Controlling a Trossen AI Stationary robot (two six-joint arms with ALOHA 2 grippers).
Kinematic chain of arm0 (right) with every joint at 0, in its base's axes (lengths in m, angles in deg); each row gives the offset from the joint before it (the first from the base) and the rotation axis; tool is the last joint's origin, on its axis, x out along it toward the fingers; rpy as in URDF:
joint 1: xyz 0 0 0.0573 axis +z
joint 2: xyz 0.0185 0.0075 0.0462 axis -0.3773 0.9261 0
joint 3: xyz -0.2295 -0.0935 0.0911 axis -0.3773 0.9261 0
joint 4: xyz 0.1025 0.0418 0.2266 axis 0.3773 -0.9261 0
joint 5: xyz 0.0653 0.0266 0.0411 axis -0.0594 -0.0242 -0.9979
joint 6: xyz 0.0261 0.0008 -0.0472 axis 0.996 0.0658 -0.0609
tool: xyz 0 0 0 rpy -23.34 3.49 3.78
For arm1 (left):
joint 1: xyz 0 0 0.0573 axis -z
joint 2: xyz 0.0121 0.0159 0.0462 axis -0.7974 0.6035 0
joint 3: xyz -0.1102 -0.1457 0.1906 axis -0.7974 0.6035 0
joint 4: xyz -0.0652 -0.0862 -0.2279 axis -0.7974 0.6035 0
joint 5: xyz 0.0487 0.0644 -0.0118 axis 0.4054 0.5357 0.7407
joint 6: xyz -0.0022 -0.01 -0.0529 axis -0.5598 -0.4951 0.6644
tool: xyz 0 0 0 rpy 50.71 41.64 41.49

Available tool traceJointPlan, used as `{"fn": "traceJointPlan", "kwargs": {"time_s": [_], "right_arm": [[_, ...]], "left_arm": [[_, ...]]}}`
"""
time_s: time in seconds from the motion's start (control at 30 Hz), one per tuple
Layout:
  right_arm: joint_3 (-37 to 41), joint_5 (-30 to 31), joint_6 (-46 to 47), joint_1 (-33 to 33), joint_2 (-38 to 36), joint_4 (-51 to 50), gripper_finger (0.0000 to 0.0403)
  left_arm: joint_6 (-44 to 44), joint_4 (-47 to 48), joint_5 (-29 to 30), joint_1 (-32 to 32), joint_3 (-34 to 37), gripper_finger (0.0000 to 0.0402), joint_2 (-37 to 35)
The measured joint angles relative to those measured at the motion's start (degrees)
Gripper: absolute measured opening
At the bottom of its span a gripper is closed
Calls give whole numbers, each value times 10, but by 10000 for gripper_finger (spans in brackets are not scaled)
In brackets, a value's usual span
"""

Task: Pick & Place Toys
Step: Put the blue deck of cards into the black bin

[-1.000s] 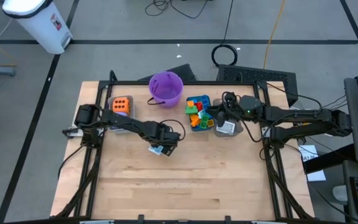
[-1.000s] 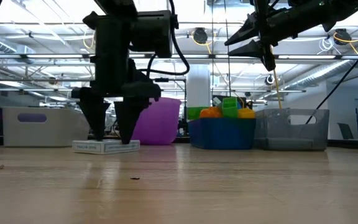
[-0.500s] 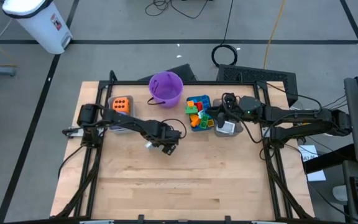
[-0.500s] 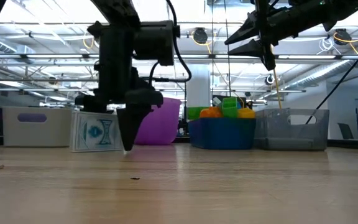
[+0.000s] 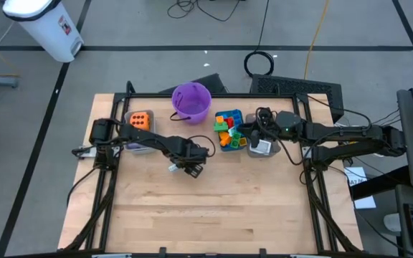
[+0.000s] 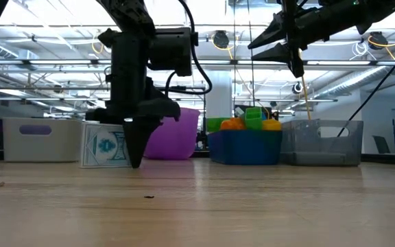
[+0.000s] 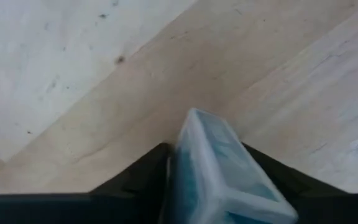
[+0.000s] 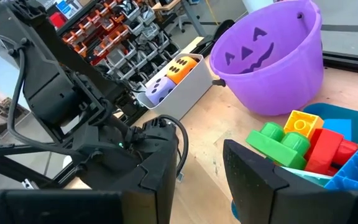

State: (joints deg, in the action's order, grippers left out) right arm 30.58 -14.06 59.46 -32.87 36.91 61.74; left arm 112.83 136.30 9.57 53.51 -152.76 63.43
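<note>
Wooden table [image 5: 206, 208] from above, and the count goes: one purple bucket [image 5: 191, 102] at the far edge, one grey bin [image 5: 139, 122] to its left with an orange die [image 5: 139, 120] showing, one blue bin [image 5: 229, 130] heaped with bricks [image 5: 227, 123], one clear bin [image 5: 262, 148] beside that. Two arms. The left gripper [image 5: 187, 166] is out near the middle, a pale card box [image 5: 173, 167] at its tips; the right gripper [image 5: 259, 132] hangs over the blue and clear bins. Everything is crowded along the far side (the whole near half of the board lies bare).

Down at table height, the left gripper [image 6: 134, 140] points straight down, and the card box [image 6: 105, 145] stands upright on edge against its fingers, bottom edge at the wood. Open board runs to either side.

Left wrist camera: one box [image 7: 222, 168], pinched between the two dark fingers [image 7: 135, 180], bare planks beyond.

Right wrist camera: its own fingers [image 8: 253, 174] stand apart with nothing between them. Beyond them are the bucket [image 8: 269, 56], two dice [image 8: 169, 78] in the grey bin, green, yellow and red bricks [image 8: 297, 146], and the other arm [image 8: 92, 143] farther off.
</note>
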Motion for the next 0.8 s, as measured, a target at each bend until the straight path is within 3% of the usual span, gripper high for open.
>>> {"fn": "traceJointPlan", "kwargs": {"time_s": [0.27, 0.53, 0.63, 0.8], "right_arm": [[0, -1, -5, 0, 0, 3, 125], [0, -31, -24, -8, 0, 84, 125], [-1, -61, -18, -6, 6, 153, 125], [-1, -60, 20, 14, 34, 238, 125]], "left_arm": [[-57, 12, -10, -23, 1, 74, -42], [-106, -40, -24, -71, 1, 74, -195], [-118, -123, -25, -90, 1, 78, -264], [-151, -300, -26, -113, 0, 96, -337]]}}
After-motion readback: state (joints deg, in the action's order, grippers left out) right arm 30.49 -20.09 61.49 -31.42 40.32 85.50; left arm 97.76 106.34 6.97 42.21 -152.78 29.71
